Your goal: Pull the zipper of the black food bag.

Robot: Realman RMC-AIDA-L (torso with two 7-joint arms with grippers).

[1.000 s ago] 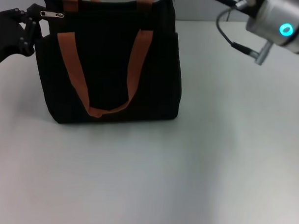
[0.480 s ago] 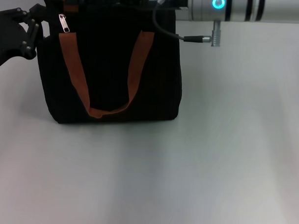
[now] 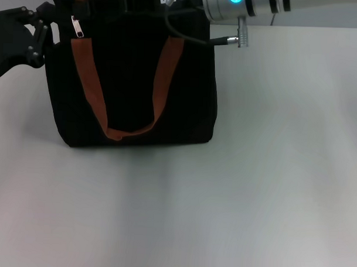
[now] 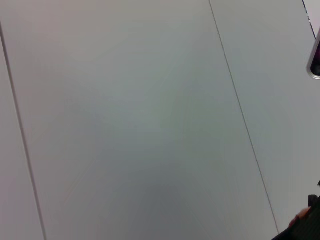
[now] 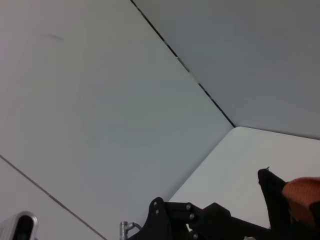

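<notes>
The black food bag [image 3: 130,91] stands upright on the table at the back left, its two orange-brown straps [image 3: 89,89] running down its face. The zipper [image 3: 76,26], a small silvery pull tab, hangs down at the bag's top left corner. My left gripper [image 3: 43,22] is black and sits against that same corner, just left of the tab. My right arm [image 3: 242,2], silver with a cyan light, reaches across from the right, and its black gripper [image 3: 139,0] is over the bag's top edge, partly cut off. The right wrist view shows the bag's corner [image 5: 274,192] and the left gripper [image 5: 200,220].
Grey tabletop [image 3: 223,199] stretches in front and to the right of the bag. A cable and a metal plug [image 3: 231,38] hang from the right arm by the bag's top right corner. The left wrist view shows mostly pale wall panels [image 4: 150,120].
The right arm has swung in from the far right to over the bag's top. The zipper tab dropped from lying sideways to hanging down. The left gripper has stayed put.
</notes>
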